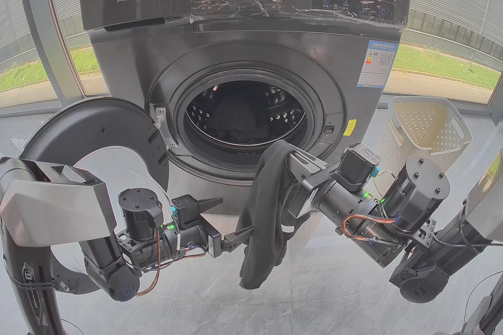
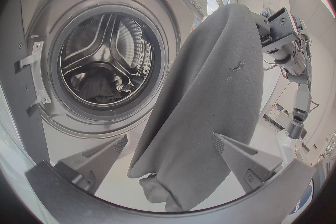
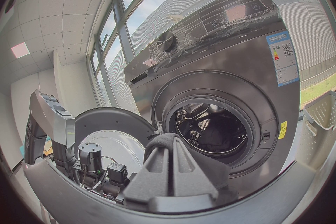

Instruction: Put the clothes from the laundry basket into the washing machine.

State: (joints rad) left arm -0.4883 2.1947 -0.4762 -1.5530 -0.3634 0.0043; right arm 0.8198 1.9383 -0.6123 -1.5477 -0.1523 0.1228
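Observation:
A dark grey garment [image 1: 264, 215] hangs in front of the washing machine [image 1: 236, 45], just below its open drum mouth [image 1: 243, 116]. My right gripper [image 1: 290, 159] is shut on the garment's top fold, and the cloth [image 3: 157, 140] drapes over the closed fingers [image 3: 182, 172]. My left gripper [image 1: 236, 216] stands open at the garment's lower half, and the cloth [image 2: 210, 95] hangs between and just beyond its spread fingers [image 2: 241, 158]. Dark clothes [image 2: 96, 88] lie inside the drum. The pale laundry basket [image 1: 424, 132] stands to the right of the machine.
The machine's round door [image 1: 94, 137] is swung open to the left, behind my left arm. Glass walls stand behind the machine. Grey tiled floor [image 1: 325, 294] lies below the grippers.

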